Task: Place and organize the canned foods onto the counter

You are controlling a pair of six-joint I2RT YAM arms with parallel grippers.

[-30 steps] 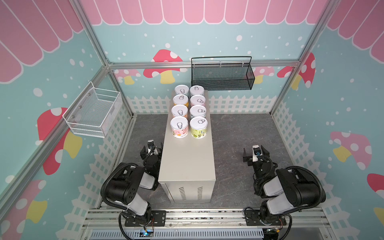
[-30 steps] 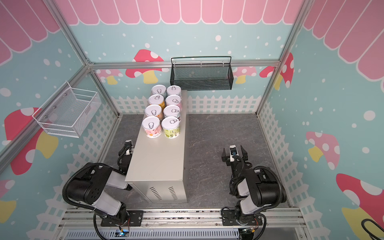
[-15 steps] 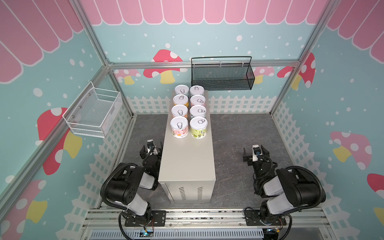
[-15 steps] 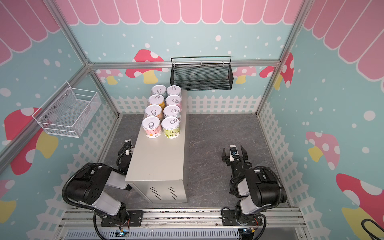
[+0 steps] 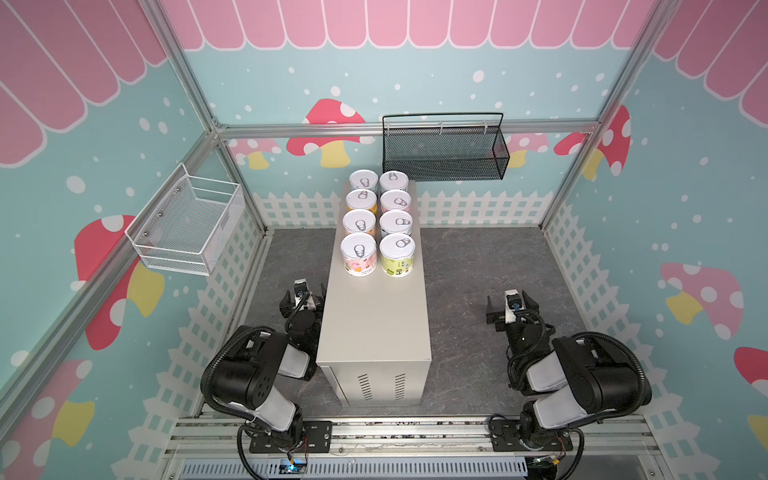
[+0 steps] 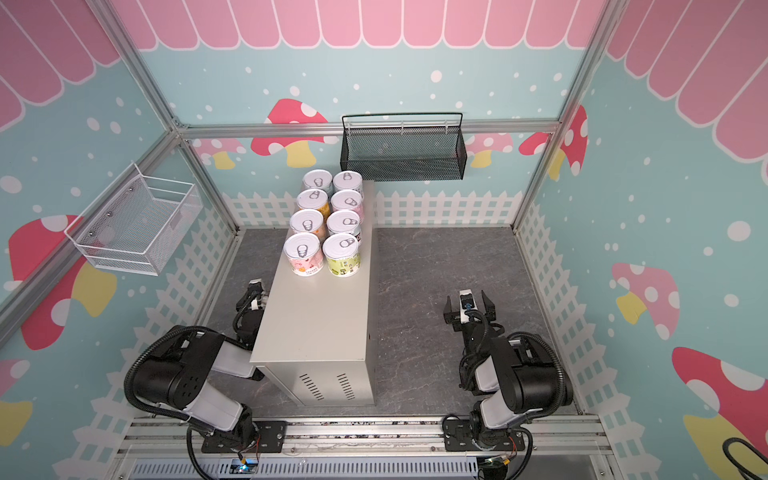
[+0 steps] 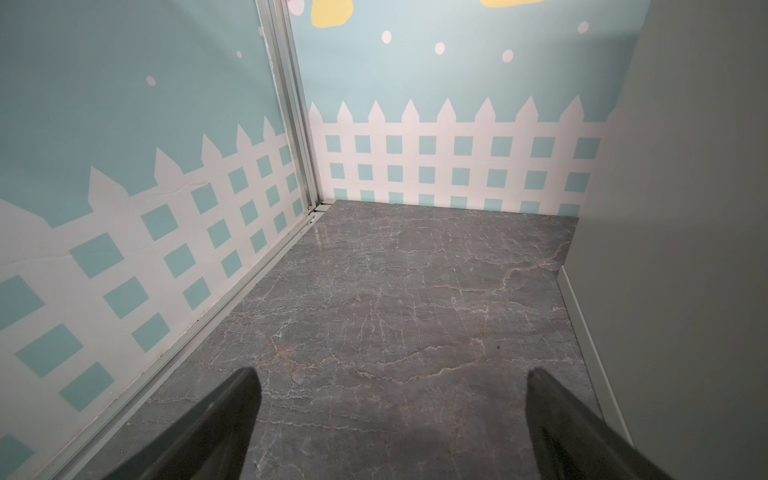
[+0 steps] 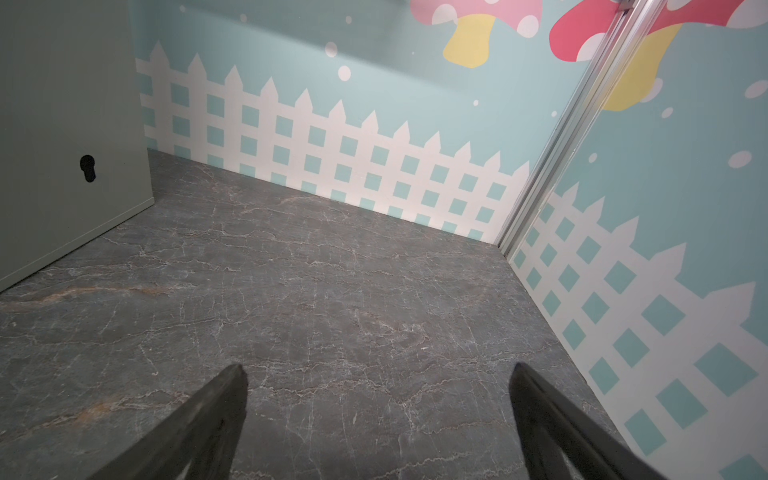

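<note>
Seen from above, your counter [image 5: 374, 324] stands lengthwise in the middle of the floor [image 5: 478, 257], its far end at the back wall and its vented end toward the rail [image 5: 395, 432] that carries both arms. The canned foods [image 5: 396, 222] stand on its far half, two side by side in four rows, each close to its neighbours. Behind and above that far end, a little to the right, you have the mesh basket [image 5: 444, 153] on the back wall; the wire basket [image 5: 187, 226] hangs on the left wall. Your left gripper [image 5: 304, 291] sits just beside the counter's left side; your right gripper [image 5: 510, 300] is over the floor on the right, well apart from it
</note>
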